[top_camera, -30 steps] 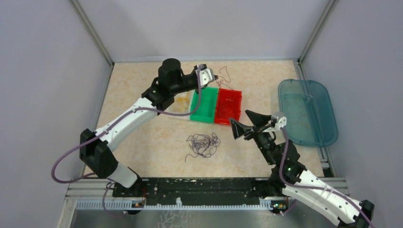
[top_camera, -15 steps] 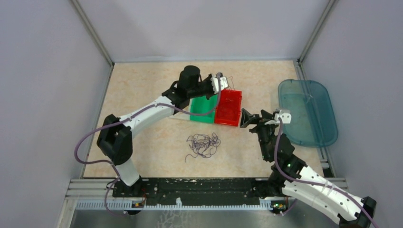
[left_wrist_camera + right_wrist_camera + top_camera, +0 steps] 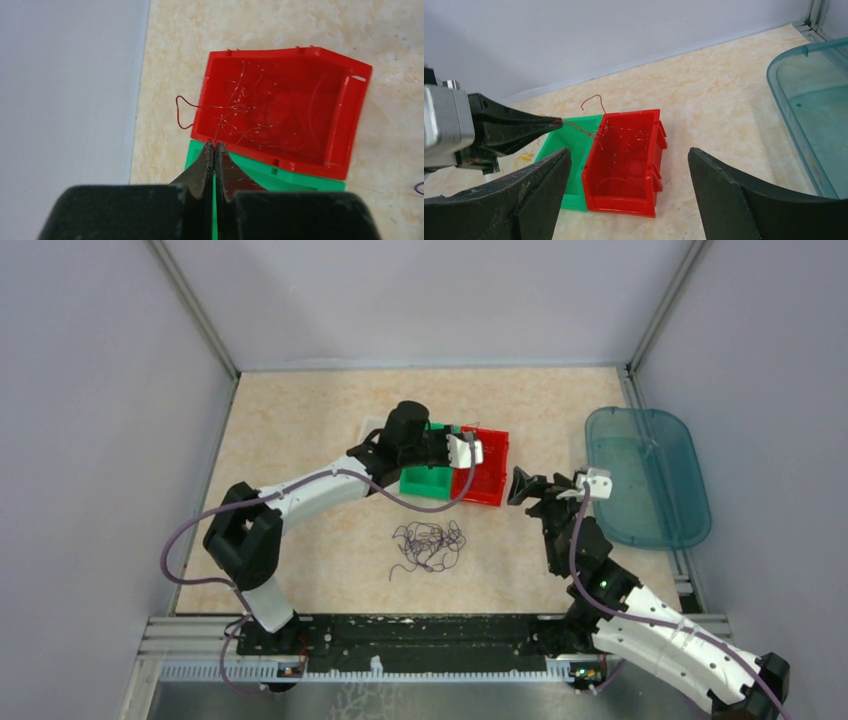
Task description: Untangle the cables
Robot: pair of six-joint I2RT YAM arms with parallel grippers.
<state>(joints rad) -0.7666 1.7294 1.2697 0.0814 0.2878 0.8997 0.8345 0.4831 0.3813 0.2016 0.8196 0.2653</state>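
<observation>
The left fingers (image 3: 214, 155) are pressed shut on the end of a thin red wire (image 3: 182, 112), just above the seam where the green bin (image 3: 260, 177) meets the red bin (image 3: 300, 165). From the tips the wire runs over the rim into the red bin, where more fine red strands lie in loose curls on its floor. One loop of the wire hangs outside the bin's wall. The two bins stand touching, side by side, mid-desk (image 3: 300, 430). The right fingers (image 3: 522, 487) are spread wide and hold nothing, hovering just right of the red bin and facing it. A purple tangle (image 3: 428, 545) lies on the desk nearer the arm bases, apart from both bins and both arms. A bit of yellow wire (image 3: 525, 158) shows beside the green bin. A blue tray (image 3: 690, 480) sits at the far right.
</observation>
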